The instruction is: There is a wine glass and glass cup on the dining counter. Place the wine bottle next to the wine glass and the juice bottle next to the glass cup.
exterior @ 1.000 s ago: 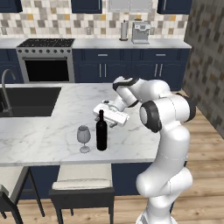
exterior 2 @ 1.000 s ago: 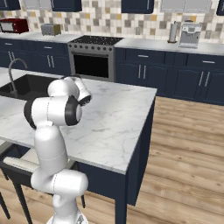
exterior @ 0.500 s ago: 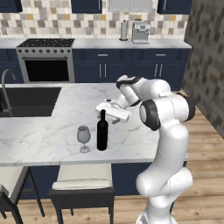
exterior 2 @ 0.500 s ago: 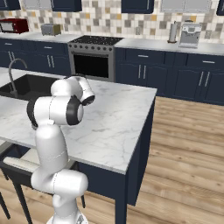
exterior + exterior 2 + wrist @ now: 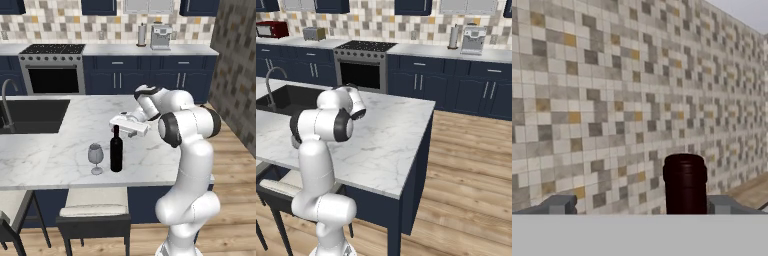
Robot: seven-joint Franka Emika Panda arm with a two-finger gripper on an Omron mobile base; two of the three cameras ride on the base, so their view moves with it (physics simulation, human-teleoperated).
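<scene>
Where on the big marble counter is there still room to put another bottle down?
The dining counter is bare between the sink and the wine glass, and also behind the wine bottle toward the stove side. It is crowded at the glass and bottle, where the open gripper hangs at the bottle's top.

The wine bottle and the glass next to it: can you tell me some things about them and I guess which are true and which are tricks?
1. The wine bottle stands upright on the dining counter. True.
2. The wine glass lies tipped over. False: it stands upright on its foot.
3. The wine glass stands close beside the wine bottle. True.
4. The gripper is squeezing the bottle's neck. False: its jaws are open, level with the bottle's top.
5. The wine bottle is yellow. False: it is near-black.
</scene>
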